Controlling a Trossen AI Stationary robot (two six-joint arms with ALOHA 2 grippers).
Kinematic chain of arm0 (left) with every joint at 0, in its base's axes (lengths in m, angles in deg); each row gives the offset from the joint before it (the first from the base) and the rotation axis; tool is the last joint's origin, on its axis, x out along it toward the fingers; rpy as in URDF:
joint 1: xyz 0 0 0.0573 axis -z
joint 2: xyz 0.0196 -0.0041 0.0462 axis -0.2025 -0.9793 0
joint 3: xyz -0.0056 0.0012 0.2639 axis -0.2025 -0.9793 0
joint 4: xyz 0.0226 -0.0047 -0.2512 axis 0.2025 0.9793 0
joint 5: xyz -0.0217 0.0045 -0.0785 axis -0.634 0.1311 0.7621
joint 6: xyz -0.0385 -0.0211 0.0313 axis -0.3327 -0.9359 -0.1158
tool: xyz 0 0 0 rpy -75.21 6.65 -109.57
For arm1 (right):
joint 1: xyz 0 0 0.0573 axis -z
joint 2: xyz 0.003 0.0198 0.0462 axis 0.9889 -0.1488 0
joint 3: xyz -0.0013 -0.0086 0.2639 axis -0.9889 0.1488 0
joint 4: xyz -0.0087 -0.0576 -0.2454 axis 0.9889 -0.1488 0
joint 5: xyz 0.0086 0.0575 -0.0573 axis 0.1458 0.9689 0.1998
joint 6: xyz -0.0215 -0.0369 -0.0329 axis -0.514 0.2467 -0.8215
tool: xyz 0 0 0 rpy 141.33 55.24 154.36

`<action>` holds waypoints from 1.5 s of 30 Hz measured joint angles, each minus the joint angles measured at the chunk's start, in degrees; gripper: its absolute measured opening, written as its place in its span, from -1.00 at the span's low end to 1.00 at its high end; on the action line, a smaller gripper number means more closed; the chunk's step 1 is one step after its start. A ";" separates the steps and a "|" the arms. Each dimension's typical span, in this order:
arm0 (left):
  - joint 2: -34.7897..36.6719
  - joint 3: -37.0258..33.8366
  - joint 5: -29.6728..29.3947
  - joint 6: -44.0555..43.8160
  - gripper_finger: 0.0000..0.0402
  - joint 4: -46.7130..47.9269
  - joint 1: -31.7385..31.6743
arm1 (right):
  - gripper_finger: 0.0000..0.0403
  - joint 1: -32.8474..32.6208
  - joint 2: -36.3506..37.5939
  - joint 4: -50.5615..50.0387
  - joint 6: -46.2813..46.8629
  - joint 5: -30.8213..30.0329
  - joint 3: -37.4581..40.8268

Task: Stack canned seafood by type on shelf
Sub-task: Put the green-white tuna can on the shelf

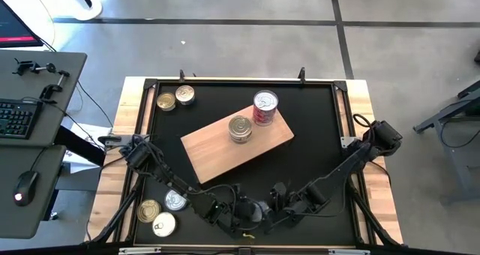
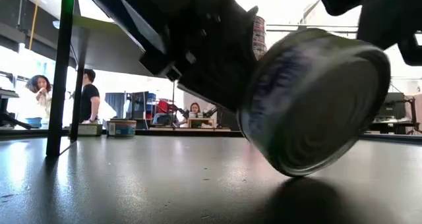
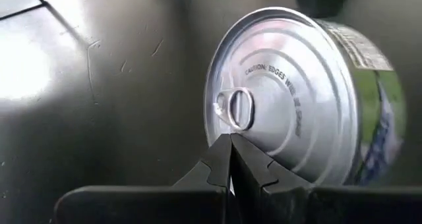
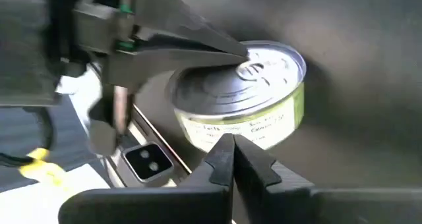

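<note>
A: Where's the tin (image 3: 297,99) relative to the jaws?

B: Right at both sets of tips. Left gripper (image 3: 231,159) has its fingers pressed together, holding nothing, tips at the silver lid just beside the pull ring (image 3: 235,109). Right gripper (image 4: 232,159) is also fully closed and empty, with its tips at the label wall on the other side.

A: So it's pinched between two closed grippers, not held in either?

B: That's my read. In the low view the tin (image 2: 315,100) is tipped up on its rim, lid facing one way, bottom the other. Its axis runs roughly along the line between the two grippers, close to level rather than upright.

A: Which arm is nearer?

B: Both about equal. From above they meet at the near edge of the table (image 1: 315,109), and the tin itself is hidden under them.

A: And the board?

B: Board (image 1: 214,146) sits well ahead of both tips, mid-table, carrying a stack of flat tins (image 1: 240,128) and the taller red-label can (image 1: 265,107). Loose tins (image 1: 174,98) lie in the table's far-left corner, more (image 1: 160,213) at the near left beside the left arm.

A: Risk?

B: Neither jaw can grasp while shut. One must back off and open, and the tilted tin may then drop flat or roll away.
</note>
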 joint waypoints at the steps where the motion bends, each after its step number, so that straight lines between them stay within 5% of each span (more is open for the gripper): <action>1: -0.04 0.00 0.07 0.00 -1.00 0.00 -0.09 | -1.00 0.01 0.01 0.41 0.06 -0.54 0.00; 24: 1.34 0.00 1.87 4.86 -1.00 4.88 -1.03 | -1.00 0.87 0.22 3.20 -2.00 -6.07 0.31; 33: 3.87 0.00 2.43 3.17 -1.00 16.16 -0.68 | -1.00 2.57 5.65 1.11 -14.38 -9.93 0.33; 39: 8.34 0.00 2.10 -7.47 -1.00 23.21 1.35 | -0.83 5.58 9.55 3.94 -33.87 1.50 0.33; 45: 11.15 0.00 -1.22 -19.25 -1.00 21.22 7.98 | -0.28 7.06 8.66 4.68 -51.75 14.82 -2.39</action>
